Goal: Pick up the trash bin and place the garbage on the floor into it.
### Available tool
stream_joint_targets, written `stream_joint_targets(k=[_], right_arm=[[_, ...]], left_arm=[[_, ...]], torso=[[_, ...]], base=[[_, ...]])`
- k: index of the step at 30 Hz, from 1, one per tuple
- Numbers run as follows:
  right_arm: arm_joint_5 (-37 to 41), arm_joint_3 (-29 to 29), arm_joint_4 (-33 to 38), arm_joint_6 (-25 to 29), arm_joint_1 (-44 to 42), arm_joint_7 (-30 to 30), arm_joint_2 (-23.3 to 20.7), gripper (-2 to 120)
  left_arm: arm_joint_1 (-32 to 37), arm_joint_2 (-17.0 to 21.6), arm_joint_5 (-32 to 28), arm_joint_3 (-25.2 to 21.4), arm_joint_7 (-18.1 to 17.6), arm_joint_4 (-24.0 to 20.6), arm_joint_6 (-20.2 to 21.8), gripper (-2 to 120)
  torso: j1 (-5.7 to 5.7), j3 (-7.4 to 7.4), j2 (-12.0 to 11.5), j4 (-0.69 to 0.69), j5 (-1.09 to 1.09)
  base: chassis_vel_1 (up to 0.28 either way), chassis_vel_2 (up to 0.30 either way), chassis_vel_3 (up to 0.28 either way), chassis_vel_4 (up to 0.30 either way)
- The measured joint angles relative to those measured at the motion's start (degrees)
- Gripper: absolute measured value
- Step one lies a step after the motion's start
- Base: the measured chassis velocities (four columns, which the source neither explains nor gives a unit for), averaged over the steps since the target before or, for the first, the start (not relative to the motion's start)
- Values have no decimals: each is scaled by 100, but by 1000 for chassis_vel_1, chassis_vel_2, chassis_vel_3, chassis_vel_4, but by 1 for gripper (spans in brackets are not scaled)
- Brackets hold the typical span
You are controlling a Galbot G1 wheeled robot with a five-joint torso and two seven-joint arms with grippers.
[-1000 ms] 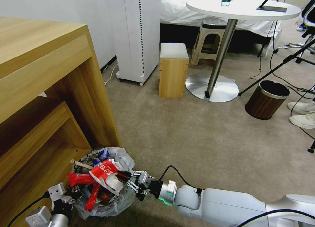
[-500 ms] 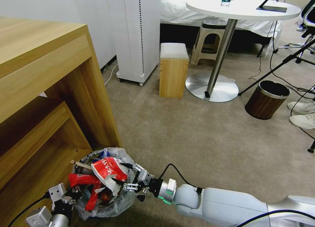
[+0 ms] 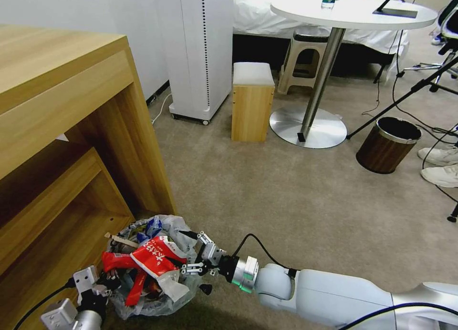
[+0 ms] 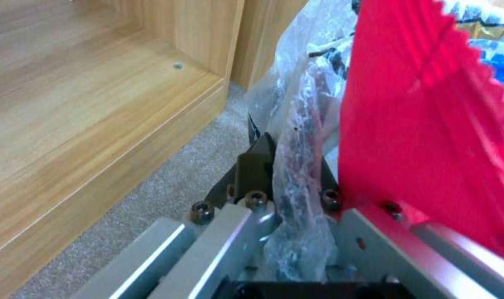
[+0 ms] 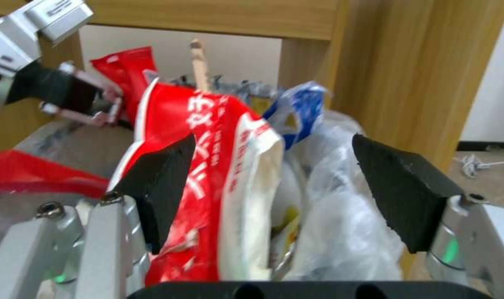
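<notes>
The fingers of the right gripper (image 5: 274, 182) are spread wide beside a red wrapper (image 3: 157, 258) heaped on the trash bin (image 3: 179, 225), which is pinched at its bag rim by the left gripper (image 4: 285, 182) beside the wooden desk (image 3: 62, 105). Overfilled, the wrapper could be tipped onto the floor (image 3: 286, 191) if nudged.

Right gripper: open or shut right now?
Open. The right gripper has its black pads spread wide beside the trash bin, clamping nothing; a red wrapper lies between.
</notes>
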Motion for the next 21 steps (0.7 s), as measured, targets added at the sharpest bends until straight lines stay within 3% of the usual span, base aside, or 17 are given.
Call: stream_joint_targets(k=[5,11,21], right_arm=[[44,206,115,-38,-59,145,-8,72],[382,964,495,-269,-222,570,-92,71],[628,1841,777,-302,-336,603,-318,71]], left_arm=[[-18,26,-5,0,1,45,5,1],[26,79,-51,-20,-3,33,107,1],[130,240,-460,-69,-162,-177,459,1]], torso=[[0,0,0,0,0],[0,0,0,0,0],[0,0,0,0,1]], base=[[0,0,0,0],[0,0,0,0],[0,0,0,0]])
